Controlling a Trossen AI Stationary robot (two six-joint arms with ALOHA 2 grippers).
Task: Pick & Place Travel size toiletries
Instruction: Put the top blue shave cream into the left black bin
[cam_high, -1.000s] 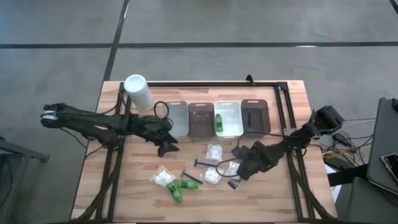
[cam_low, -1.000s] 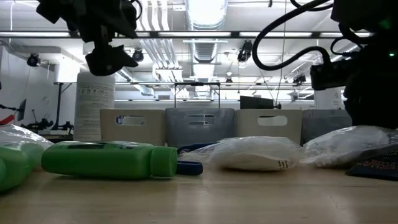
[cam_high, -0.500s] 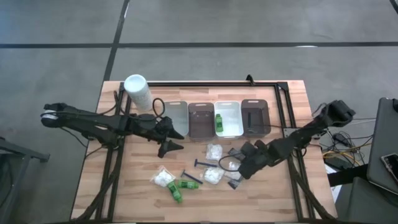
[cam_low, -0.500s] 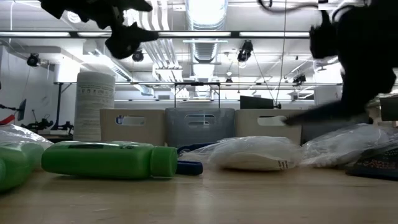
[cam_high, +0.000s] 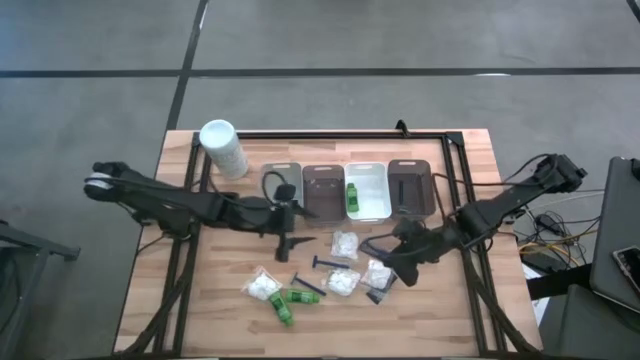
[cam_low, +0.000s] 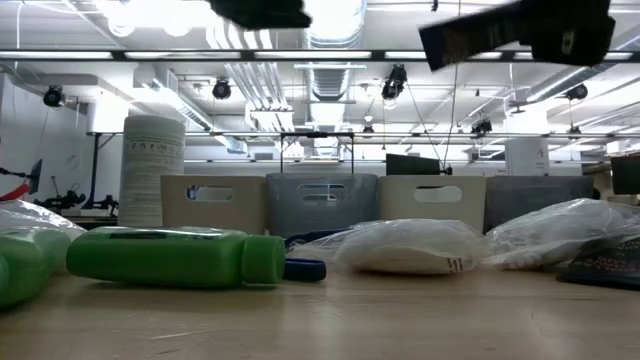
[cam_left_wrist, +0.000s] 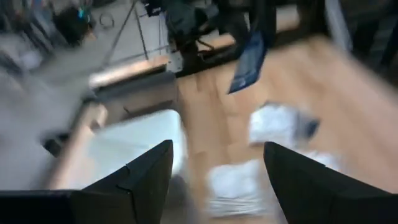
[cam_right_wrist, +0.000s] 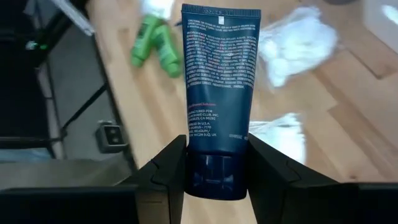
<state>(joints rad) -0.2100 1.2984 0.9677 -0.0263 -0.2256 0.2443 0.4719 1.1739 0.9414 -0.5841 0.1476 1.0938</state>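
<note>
My right gripper (cam_right_wrist: 214, 155) is shut on a dark blue tube (cam_right_wrist: 217, 74) with small print, held over the table's right half; the low view shows the tube (cam_low: 475, 35) high above the tabletop. My left gripper (cam_left_wrist: 217, 180) is open and holds nothing, hovering mid-table (cam_high: 290, 240) near the trays. Flat on the wood lie clear packets of white puffs (cam_high: 346, 243) (cam_high: 262, 286), two green bottles (cam_high: 285, 303), two blue-handled sticks (cam_high: 308, 285) and a small black piece (cam_high: 375, 296). Another green bottle (cam_high: 352, 195) lies in the white tray (cam_high: 372, 190). My right gripper pinches the tube's dark cap end (cam_right_wrist: 214, 177) between its two fingers (cam_right_wrist: 171, 168). The fingers slant down from the table's right side, and the tube reaches out past them along their line. The tube is lifted clear of the table.
Four trays stand in a row at the table's far middle, among them two brown ones (cam_high: 324, 190) (cam_high: 408, 188). A tall white container (cam_high: 222, 148) stands at the far left corner. A black frame rail (cam_high: 440, 135) runs along the far and right edges.
My right gripper has risen from the table near the black piece, taking the blue tube up clear of the wood. My left gripper has gone up and toward the table's right, rolling at the wrist, and has left the top of the low view.
</note>
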